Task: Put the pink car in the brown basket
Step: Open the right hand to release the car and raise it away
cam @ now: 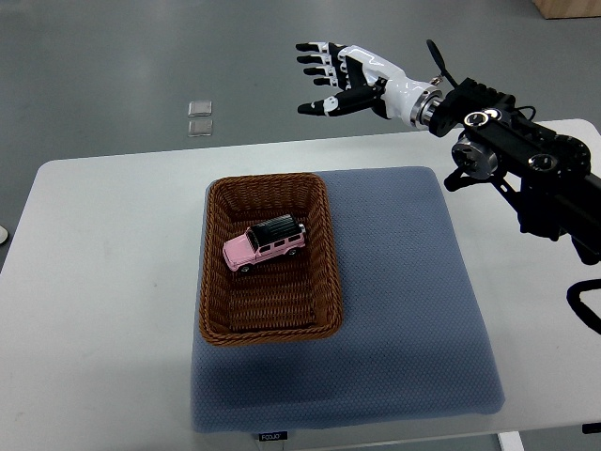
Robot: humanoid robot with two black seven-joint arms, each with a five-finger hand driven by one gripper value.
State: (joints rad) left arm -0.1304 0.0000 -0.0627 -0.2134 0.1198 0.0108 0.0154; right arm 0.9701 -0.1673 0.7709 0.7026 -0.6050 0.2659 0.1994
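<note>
Lying in the basket: pink car is resting on the woven floor of the brown basket, toward the far half of it; it is sitting on its wheels, turned at a slant, its black roof facing up; no hand is touching it
Basket: it is sitting on the left part of the blue-grey mat, its long sides running away from the robot; its near rim is lying well inside the mat's near edge
Mat: it is lying on the white table, which is showing bare to the left of the basket; a small label is showing on the mat's near edge
Right hand: right hand is hanging in the air beyond the basket's far right corner, past the far edge of the table and over the grey floor; its fingers are spreading wide and holding nothing; its black arm is coming in from the right edge, well apart from the basket
Floor beyond the basket: two small clear squares are lying on it, one just beside the other, past the table's far edge
</note>
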